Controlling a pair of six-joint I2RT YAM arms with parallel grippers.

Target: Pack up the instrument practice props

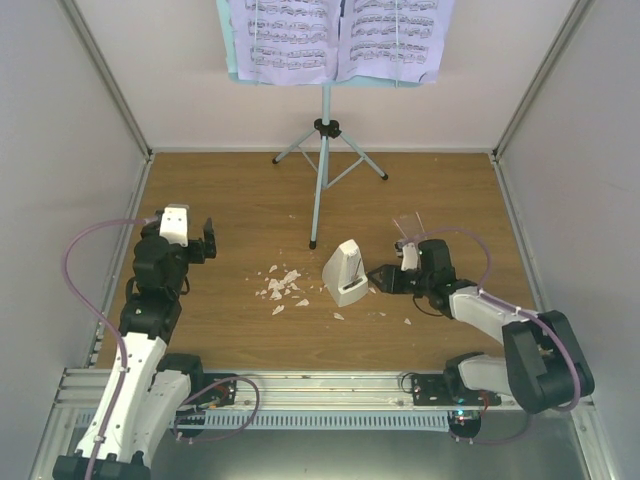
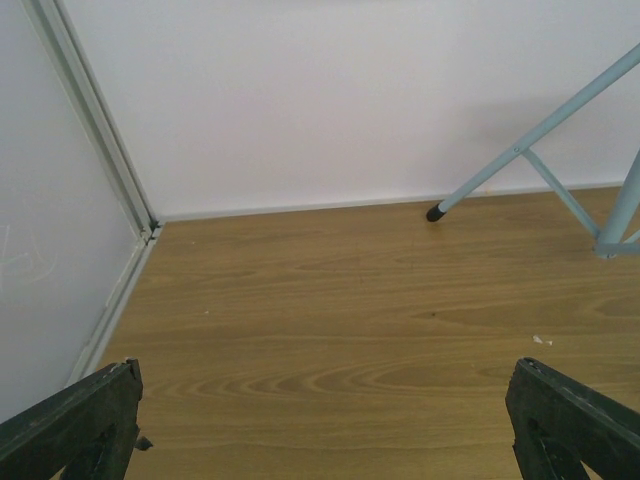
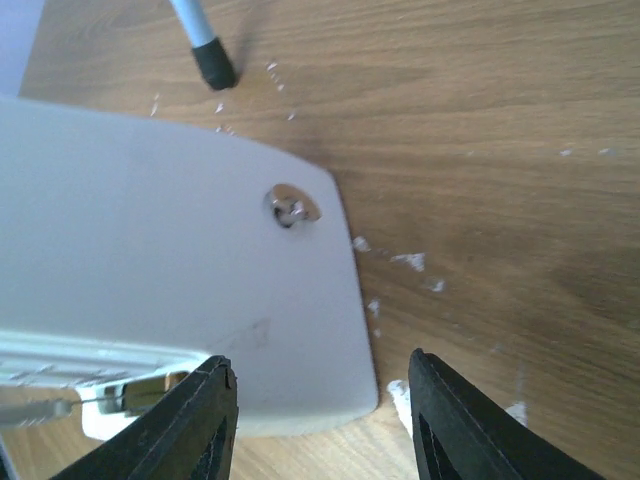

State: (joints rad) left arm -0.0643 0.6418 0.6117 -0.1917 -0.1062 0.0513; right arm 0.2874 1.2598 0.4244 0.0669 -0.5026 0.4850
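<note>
**Entry: practice props, packing not yet begun**

1. Metronome (image 1: 345, 272). Small white pyramid, upright on the table (image 1: 230, 330). Taken as the reference for all places below.
2. Right gripper (image 1: 384, 279). It lay low, just right of the metronome. Its jaws were partly open and held nothing. In the wrist view the metronome's lower corner reached into the gap, close by one finger. Whether they touched could not be told.
3. Left gripper (image 1: 207, 240). It was well to the left of the metronome, with its jaws spread fully and empty.
4. Music stand (image 1: 322, 150). Pale blue, standing behind the metronome. One black-tipped foot was near the metronome's far side.
5. Sheet-music pages (image 1: 335, 40). On the stand's desk, far behind the metronome.
6. Clear cover (image 1: 408, 226). A faint shape behind and to the right of the metronome.
7. Crumbs (image 1: 280, 285). White, scattered left of the metronome, with a few in front of it.

**Step in hand (judged):** reaching for the metronome's pendulum rod.
- Only a corner sat between the fingers, so the gripper should move further in before closing.
- The fingers should close on the pendulum rod at the front, because the sloped sides would likely squeeze upward out of a high or hurried pinch.
- The clear cover and the near stand foot should be left undisturbed.

**Not legible:**
- The desk's top edge and the upper page lines were cut off.
- The desk's surface was covered by the pages.
- The cover's outline was barely separable from the cable and wrist.
- The metronome's dial side was mostly out of the wrist camera's view, which showed a side panel with one metal fastener and, at lower left, part of the front with the pendulum.
</note>
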